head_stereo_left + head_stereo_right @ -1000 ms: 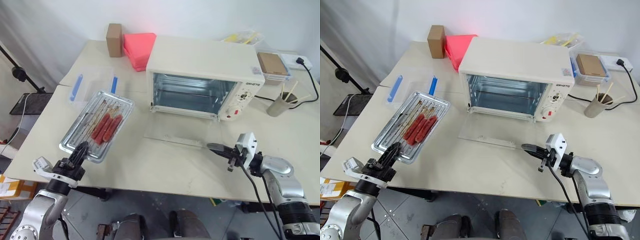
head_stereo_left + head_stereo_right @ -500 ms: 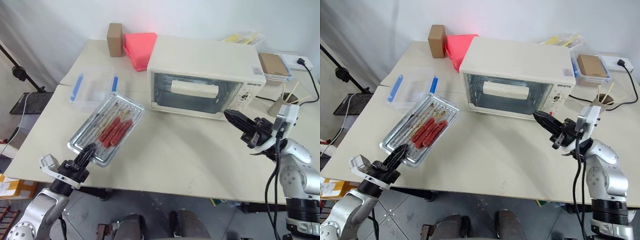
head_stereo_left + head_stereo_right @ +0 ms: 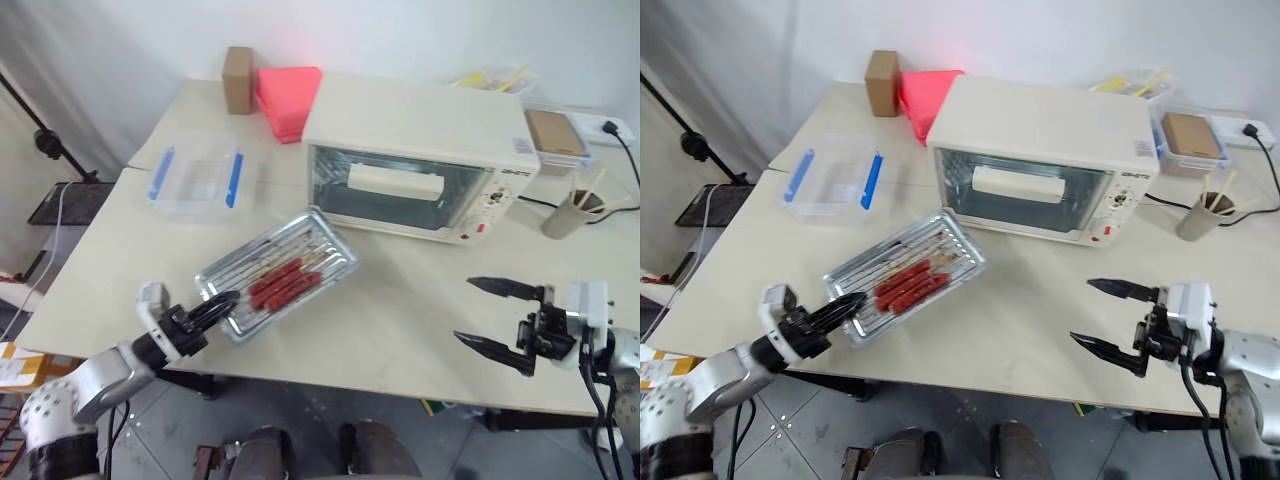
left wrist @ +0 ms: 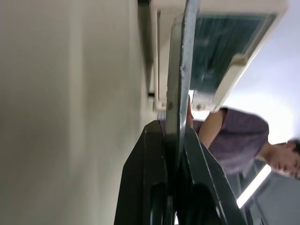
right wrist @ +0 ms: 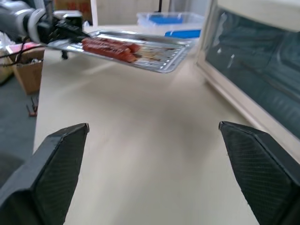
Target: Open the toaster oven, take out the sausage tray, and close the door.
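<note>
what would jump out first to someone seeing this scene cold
The sausage tray, pinched at its near corner by the left gripper, sits in front of the cream toaster oven, whose door is shut. At the table's near right edge, the right gripper has its black fingers wide apart, holding nothing.

Tray (image 4: 180, 70) seen edge-on in left wrist view, sausages hidden behind its rim. Oven (image 4: 220, 51) cropped at upper edge there; person (image 4: 243, 140) cut off at right edge. Brand lettering (image 3: 516, 174) too small to read, right of frame. Cup contents (image 3: 585, 186) at right too small to identify. Yellow item (image 3: 1137, 82) behind oven, upper right, partly hidden. Oven interior behind glass (image 5: 255, 65) dim, cropped at right edge in right wrist view.
</note>
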You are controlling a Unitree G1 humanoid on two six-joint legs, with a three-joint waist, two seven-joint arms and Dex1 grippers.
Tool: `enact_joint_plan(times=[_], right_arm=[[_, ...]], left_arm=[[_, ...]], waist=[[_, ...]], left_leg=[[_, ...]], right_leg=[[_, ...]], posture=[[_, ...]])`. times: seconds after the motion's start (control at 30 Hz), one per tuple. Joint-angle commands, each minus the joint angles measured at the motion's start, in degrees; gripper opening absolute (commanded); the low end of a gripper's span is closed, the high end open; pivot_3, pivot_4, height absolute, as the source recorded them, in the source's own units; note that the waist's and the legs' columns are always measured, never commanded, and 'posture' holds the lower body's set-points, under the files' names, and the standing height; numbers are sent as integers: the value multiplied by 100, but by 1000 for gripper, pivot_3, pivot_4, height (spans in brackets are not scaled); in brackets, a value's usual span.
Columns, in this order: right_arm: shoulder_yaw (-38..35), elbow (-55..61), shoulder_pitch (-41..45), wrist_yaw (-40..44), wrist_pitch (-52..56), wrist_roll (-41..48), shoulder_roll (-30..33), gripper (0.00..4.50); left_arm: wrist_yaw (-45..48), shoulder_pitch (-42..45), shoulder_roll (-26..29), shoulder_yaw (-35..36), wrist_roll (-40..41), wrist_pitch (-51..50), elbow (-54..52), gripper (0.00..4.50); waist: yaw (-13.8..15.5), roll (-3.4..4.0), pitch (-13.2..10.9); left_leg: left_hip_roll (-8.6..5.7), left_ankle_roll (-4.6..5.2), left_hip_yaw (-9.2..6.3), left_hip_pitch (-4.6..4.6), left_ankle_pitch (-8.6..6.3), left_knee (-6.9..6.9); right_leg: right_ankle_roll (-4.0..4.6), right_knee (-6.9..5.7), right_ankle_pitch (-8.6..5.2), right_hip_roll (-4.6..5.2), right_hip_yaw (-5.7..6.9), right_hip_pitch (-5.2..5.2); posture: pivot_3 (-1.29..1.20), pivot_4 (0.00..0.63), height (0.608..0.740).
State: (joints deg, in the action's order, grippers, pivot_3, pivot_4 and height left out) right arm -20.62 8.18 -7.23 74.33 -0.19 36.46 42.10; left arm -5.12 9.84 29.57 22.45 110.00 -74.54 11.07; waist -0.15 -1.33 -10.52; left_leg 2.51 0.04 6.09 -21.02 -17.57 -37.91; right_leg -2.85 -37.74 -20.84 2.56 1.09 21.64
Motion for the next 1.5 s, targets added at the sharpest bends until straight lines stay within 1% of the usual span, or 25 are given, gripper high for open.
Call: enact_joint_plan(times=[0.03, 0.1, 0.17, 0.2, 0.33, 0.43, 0.7, 0.8, 0.87, 0.9, 0.93, 1.03, 1.17, 1.23, 1.3, 1.37, 1.43, 1.5], right_arm=[[-373, 423, -326, -168, -168, 15, -34, 4450], [-490, 554, -512, -281, -139, 46, -45, 4450], [-590, 667, -689, -330, -124, 76, -43, 4450], [-642, 724, -788, -330, -132, 91, -48, 4450], [-795, 907, -1134, -385, -81, 110, -50, 4450], [-883, 1025, -1446, -442, -53, 109, -86, 4450], [-1010, 1531, -2104, -696, 47, 152, -248, 4450], [-998, 1655, -2223, -765, 77, 132, -284, 4450], [-968, 1710, -2255, -808, 85, 114, -301, 4500], [-958, 1728, -2262, -826, 87, 111, -305, 4500], [-940, 1745, -2262, -844, 93, 104, -307, 4500], [-876, 1748, -2222, -891, 122, 88, -301, 4500], [-736, 1531, -1995, -844, 102, 12, -271, 4500], [-638, 1478, -1877, -824, 111, -16, -259, 4500], [-578, 1414, -1778, -789, 110, -34, -245, 4500], [-538, 1323, -1679, -738, 103, -48, -222, 4500], [-503, 1191, -1514, -677, 107, -43, -169, 4500], [-470, 1083, -1343, -618, 122, -34, -117, 4500]], left_arm=[[504, 937, -43, -849, -644, -429, 707, 0], [846, 1436, -79, -1196, -1264, -639, 1173, 0], [1216, 1770, -96, -1465, -1817, -815, 1450, 0], [1390, 1853, -104, -1552, -2026, -889, 1484, 0], [2291, 2632, -351, -1987, -3164, -908, 2007, 0], [2904, 3070, -580, -2270, -3920, -868, 2346, 0], [4092, 3793, -1057, -2903, -5606, -742, 3067, 0], [4485, 3966, -1129, -3022, -6062, -664, 3227, 0], [4751, 4063, -1126, -3008, -6265, -644, 3285, 641], [4892, 4091, -1116, -3017, -6348, -641, 3284, 890], [5004, 4105, -1080, -3033, -6437, -620, 3238, 1164], [5229, 4091, -953, -2933, -6592, -605, 3025, 2172], [5313, 3819, -538, -2721, -6669, -697, 2366, 3401], [5539, 3479, -125, -2715, -6739, -385, 1696, 3975], [5561, 3139, 178, -2642, -6939, 126, 1216, 4491], [5564, 2827, 439, -2495, -7113, 700, 917, 4491], [6058, 2272, 906, -2460, -7482, 2003, 343, 4491], [6497, 1842, 1252, -2382, -7820, 3193, 58, 4491]], waist=[[78, 3, 1], [96, 5, 2], [86, 15, 8], [127, 29, 16], [218, 69, 39], [292, 78, 44], [387, 97, 56], [393, 99, 60], [387, 101, 61], [377, 99, 60], [357, 98, 59], [296, 85, 51], [160, 66, 41], [90, 60, 37], [-25, 58, 36], [-95, 58, 36], [-171, 56, 35], [-209, 56, 35]], left_leg=[[-7, 1, -5, -2, 1, -2], [-14, 4, -4, -4, 1, -3], [-17, 5, -2, -3, 0, -2], [-18, 5, -2, -4, 0, -2], [-31, 5, -13, -1, 3, -2], [-58, 8, -19, -2, 6, 1], [-132, 27, -63, -11, 4, 30], [-154, 30, -69, -8, 6, 50], [-163, 49, -69, -8, 17, 60], [-165, 67, -68, -9, 26, 65], [-164, 69, -69, -11, 27, 69], [-164, 75, -70, -24, 29, 77], [-164, 78, -72, -24, 34, 82], [-162, 76, -76, -23, 37, 82], [-160, 69, -75, -17, 43, 88], [-158, 62, -76, -6, 52, 95], [-157, 59, -76, -2, 59, 95], [-157, 52, -74, 4, 62, 101]], right_leg=[[-1, 0, 0, 5, 4, -3], [-6, 2, 3, 9, 3, -4], [-7, 7, 3, 11, 3, -6], [-8, 7, 3, 12, 2, -7], [-15, 11, 6, 19, 5, -15], [-26, 12, 11, 45, 9, -18], [-60, 38, 12, 112, 13, -35], [-72, 45, 12, 135, 13, -38], [-85, 54, 14, 146, 15, -38], [-88, 58, 14, 148, 15, -39], [-93, 65, 16, 148, 16, -39], [-99, 76, 17, 148, 18, -31], [-103, 73, 16, 147, 21, -27], [-103, 68, 16, 147, 23, -27], [-103, 62, 16, 146, 22, -26], [-103, 52, 16, 145, 22, -26], [-101, 36, 15, 145, 21, -24], [-99, 32, 15, 145, 18, -19]], posture=[[0, 150, 740], [0, 150, 740], [0, 150, 740], [0, 150, 740], [0, 150, 740], [0, 150, 740], [0, 150, 740], [0, 150, 740], [0, 150, 740], [0, 150, 740], [0, 150, 740], [0, 150, 740], [0, 150, 740], [0, 150, 740], [0, 150, 740], [0, 150, 740], [0, 150, 740], [0, 150, 740]])
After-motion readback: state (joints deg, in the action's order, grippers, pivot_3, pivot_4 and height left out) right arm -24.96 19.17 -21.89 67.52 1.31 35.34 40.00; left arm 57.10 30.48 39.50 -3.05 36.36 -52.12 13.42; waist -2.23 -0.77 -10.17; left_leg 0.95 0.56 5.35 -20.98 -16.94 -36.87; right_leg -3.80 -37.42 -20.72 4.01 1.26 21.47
